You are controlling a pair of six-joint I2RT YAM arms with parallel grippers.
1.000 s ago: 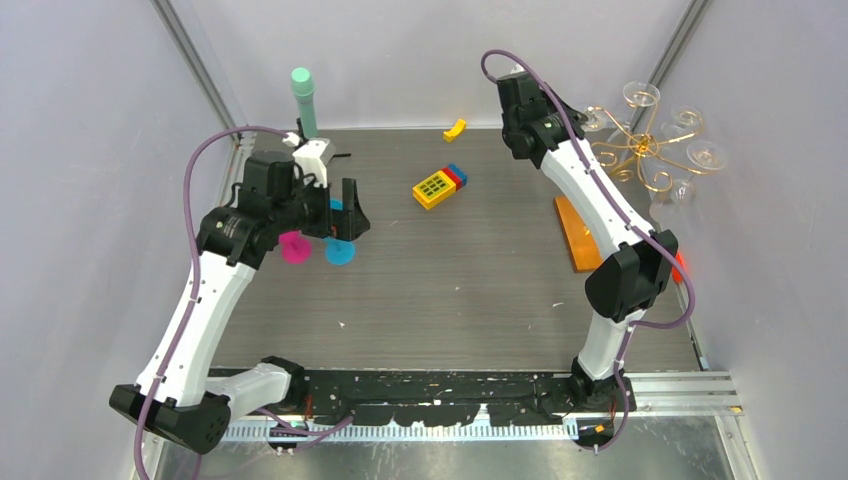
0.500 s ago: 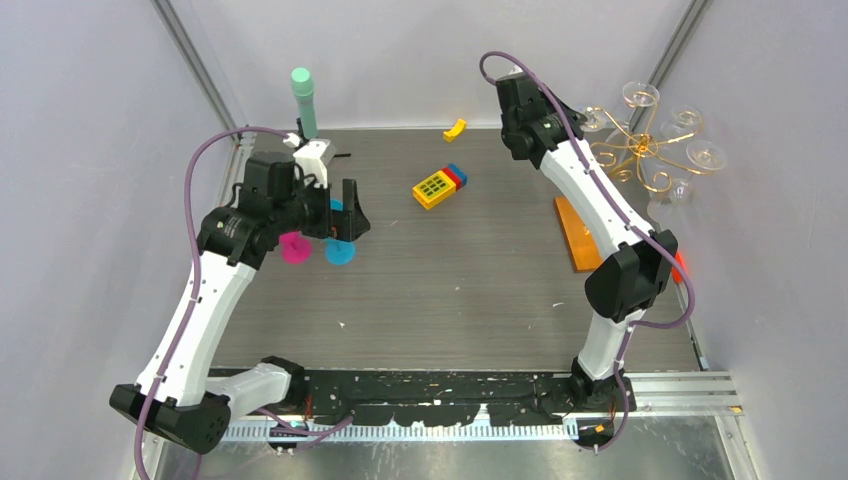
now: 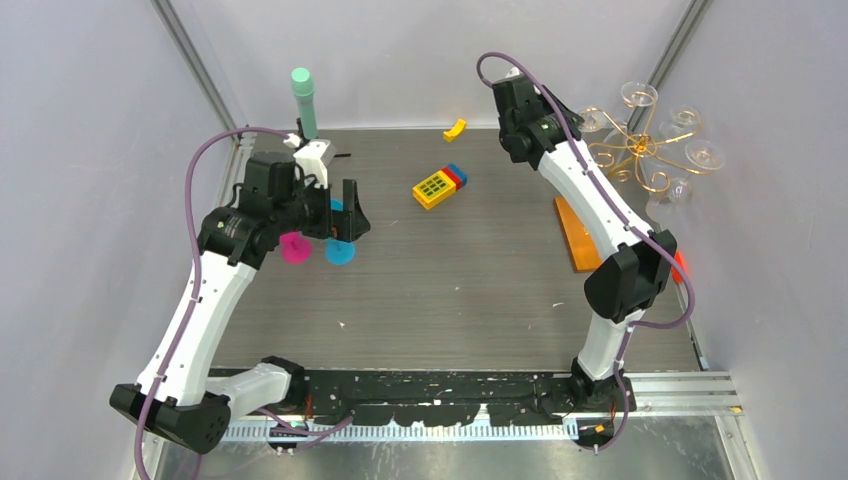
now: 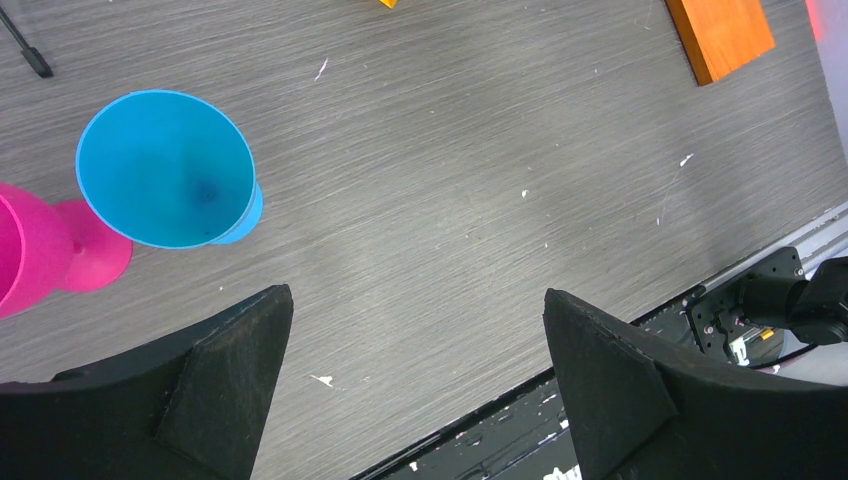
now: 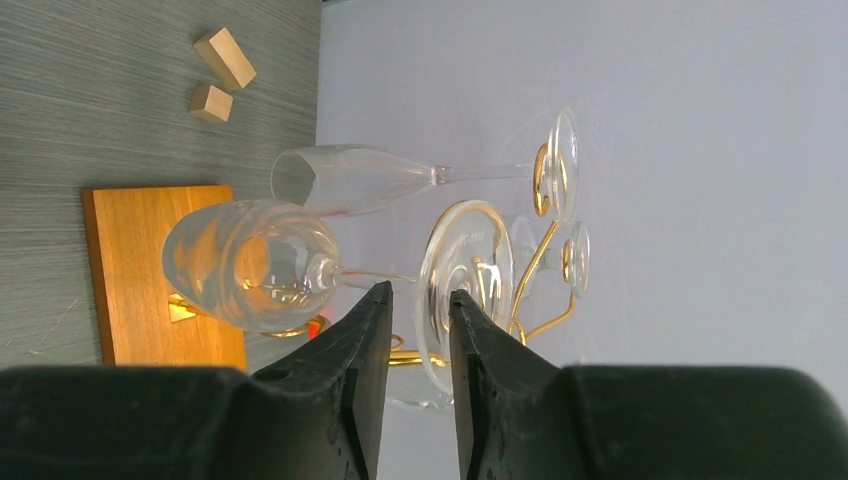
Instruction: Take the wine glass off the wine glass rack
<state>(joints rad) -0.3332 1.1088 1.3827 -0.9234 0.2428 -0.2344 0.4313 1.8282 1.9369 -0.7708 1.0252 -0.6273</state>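
While the right hand (image 5: 417,292) sits narrowly parted, empty, beside the wine glass (image 5: 250,265) stem, a skewed closing could jolt the wine glass rack (image 5: 120,280).

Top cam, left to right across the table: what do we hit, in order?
Pink plastic goblet → blue plastic goblet → yellow toy block with green buttons → flat orange-brown wooden rack base → gold wire rack arms with clear wine glasses. Skipped, overlapping: teal cylinder, small yellow curved piece.
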